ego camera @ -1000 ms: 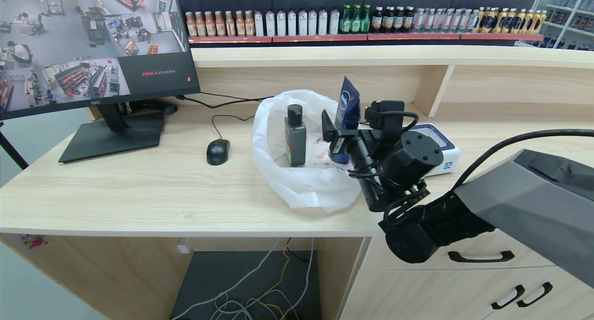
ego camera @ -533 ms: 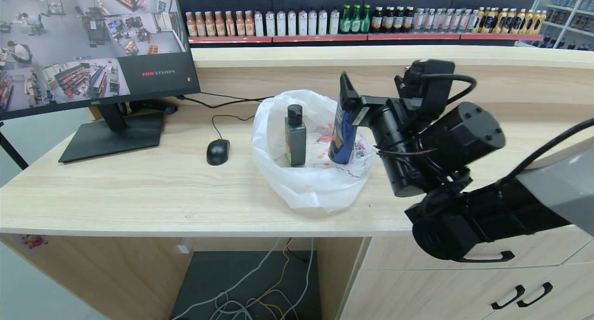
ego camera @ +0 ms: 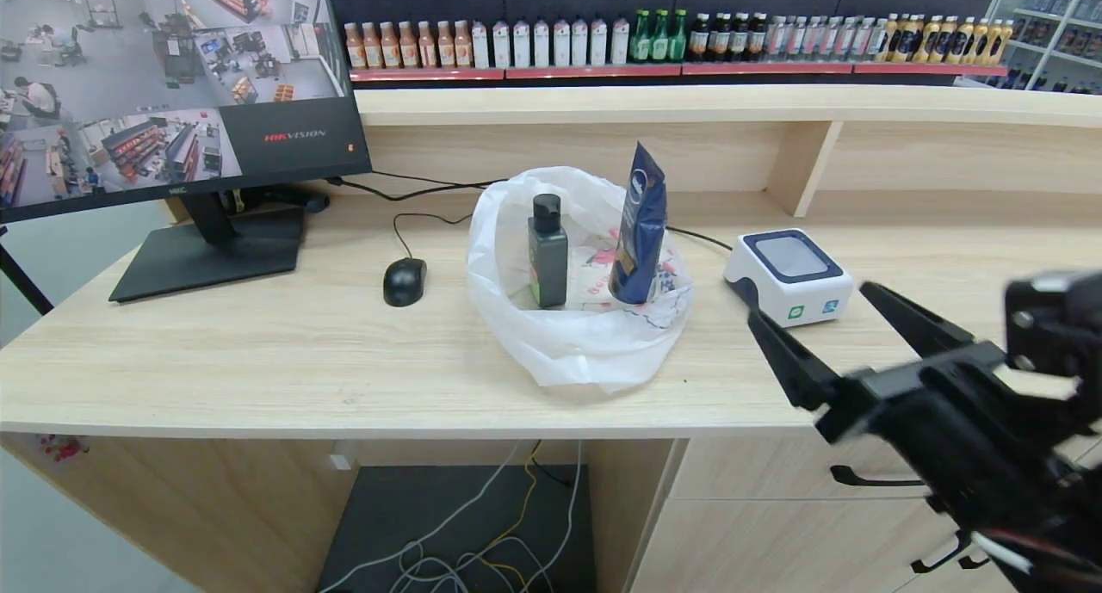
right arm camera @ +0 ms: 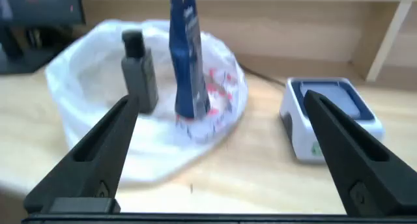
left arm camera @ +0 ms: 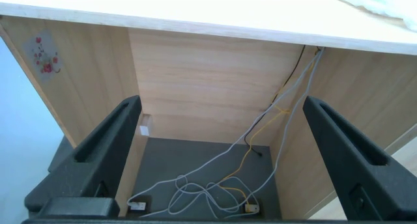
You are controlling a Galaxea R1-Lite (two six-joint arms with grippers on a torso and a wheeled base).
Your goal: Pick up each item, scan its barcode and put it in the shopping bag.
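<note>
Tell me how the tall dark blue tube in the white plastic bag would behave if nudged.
The tall dark blue tube stands upright on a narrow base, so a sideways nudge would probably tip it. Its flat crimped top suggests soft walls that may dent when squeezed. The crumpled white plastic bag under it likely gives unsteady footing.
</note>
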